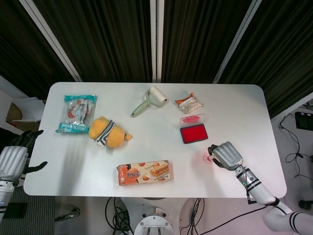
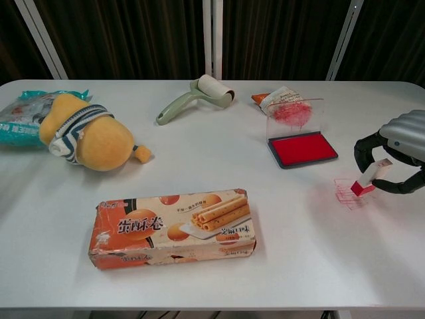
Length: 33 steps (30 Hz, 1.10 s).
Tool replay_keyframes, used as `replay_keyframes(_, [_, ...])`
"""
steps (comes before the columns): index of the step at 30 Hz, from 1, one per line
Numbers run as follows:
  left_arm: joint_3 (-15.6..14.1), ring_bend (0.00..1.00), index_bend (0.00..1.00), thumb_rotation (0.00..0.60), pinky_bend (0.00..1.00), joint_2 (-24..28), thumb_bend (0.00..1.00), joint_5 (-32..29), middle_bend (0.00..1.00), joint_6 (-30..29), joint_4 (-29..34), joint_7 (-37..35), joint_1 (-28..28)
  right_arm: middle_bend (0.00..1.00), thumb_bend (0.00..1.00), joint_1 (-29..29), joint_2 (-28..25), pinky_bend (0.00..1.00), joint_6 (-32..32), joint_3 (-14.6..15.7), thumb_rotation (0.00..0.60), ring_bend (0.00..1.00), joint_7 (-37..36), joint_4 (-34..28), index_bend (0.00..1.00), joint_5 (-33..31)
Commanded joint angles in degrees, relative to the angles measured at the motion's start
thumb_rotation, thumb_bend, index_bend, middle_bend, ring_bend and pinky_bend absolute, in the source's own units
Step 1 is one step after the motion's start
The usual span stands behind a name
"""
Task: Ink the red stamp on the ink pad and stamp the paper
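Your right hand [image 2: 398,156] pinches the stamp [image 2: 369,178] tilted above the table [image 2: 348,194]; press unevenly and the print smears. Your left hand [image 1: 13,159] hangs empty, fingers apart, off the table.

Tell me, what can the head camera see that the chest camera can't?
Only the head view shows the left hand, fingers apart and holding nothing, off the table's left edge. It also shows the floor and cables around the table.

Only the chest view shows the stamp clearly: it is tilted, its red end low over the table, held by the right hand.

Both show the right hand, the red ink pad, the faint red marks on the table, the plush toy, the biscuit box, the lint roller and the snack packets.
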<state>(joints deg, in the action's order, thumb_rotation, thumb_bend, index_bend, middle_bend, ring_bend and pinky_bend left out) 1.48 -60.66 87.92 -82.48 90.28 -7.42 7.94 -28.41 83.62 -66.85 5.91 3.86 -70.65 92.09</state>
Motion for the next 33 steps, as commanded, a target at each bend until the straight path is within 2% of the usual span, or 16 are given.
replay_keyframes(1, [0.0, 0.12, 0.13, 0.600, 0.21, -0.1, 0.12, 0.0, 0.18, -0.1, 0.0, -0.2, 0.0, 0.60, 0.36, 1.1, 1.2, 1.00, -1.2, 0.6, 0.600, 0.81, -1.5, 2.0, 0.70, 1.1])
replay_keyframes(13, [-0.1, 0.12, 0.13, 0.600, 0.21, -0.3, 0.12, 0.0, 0.18, -0.7, -1.1, -1.1, -0.4, 0.58, 0.37, 2.1, 5.5, 1.00, -0.9, 0.7, 0.600, 0.81, -3.1, 9.0, 0.67, 2.3])
replay_keyframes(18, [0.0, 0.12, 0.13, 0.600, 0.21, -0.4, 0.12, -0.1, 0.18, -0.7, -1.3, -1.3, -0.5, 0.57, 0.36, 1.9, 5.5, 1.00, -0.2, 0.6, 0.600, 0.81, -3.7, 9.3, 0.62, 2.5])
replay_keyframes(33, [-0.1, 0.12, 0.16, 0.600, 0.21, -0.4, 0.12, -0.3, 0.19, -0.5, -1.4, -1.5, -0.5, 0.40, 0.30, 1.4, 3.8, 1.00, 2.1, 1.1, 0.600, 0.80, -2.9, 7.3, 0.43, 3.1])
